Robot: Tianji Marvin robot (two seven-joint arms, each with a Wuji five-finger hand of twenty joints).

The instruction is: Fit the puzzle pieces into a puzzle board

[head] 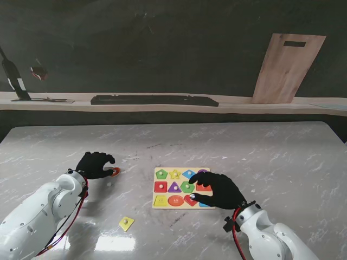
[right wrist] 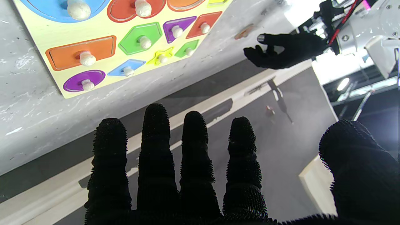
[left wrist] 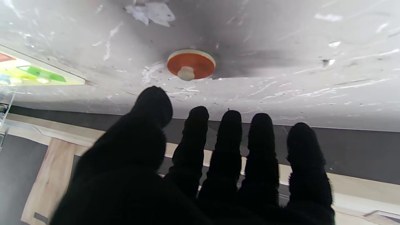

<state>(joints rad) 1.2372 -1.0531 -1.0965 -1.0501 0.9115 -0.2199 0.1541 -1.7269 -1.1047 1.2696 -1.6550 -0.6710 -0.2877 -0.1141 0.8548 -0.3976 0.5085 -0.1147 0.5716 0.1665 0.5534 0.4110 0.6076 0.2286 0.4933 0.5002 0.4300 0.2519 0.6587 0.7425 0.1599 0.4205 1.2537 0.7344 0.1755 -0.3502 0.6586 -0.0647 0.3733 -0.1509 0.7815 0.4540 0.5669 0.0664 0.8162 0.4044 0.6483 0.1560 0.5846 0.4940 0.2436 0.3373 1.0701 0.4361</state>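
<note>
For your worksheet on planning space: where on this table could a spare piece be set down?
Bare marble lies right of the puzzle board and across the table's far half. It is also open between the board, the orange piece and the yellow piece.

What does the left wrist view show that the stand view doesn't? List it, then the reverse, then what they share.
Only the left wrist view: the white knob on the orange round piece, and the left hand's fingers spread apart, clear of that piece.

Only the stand view: the yellow piece lying loose on the table nearer to me, the right hand over the right side of the puzzle board, and the whole board.

Both: the orange piece, the left hand, the marble table, and at least an edge of the board.
</note>
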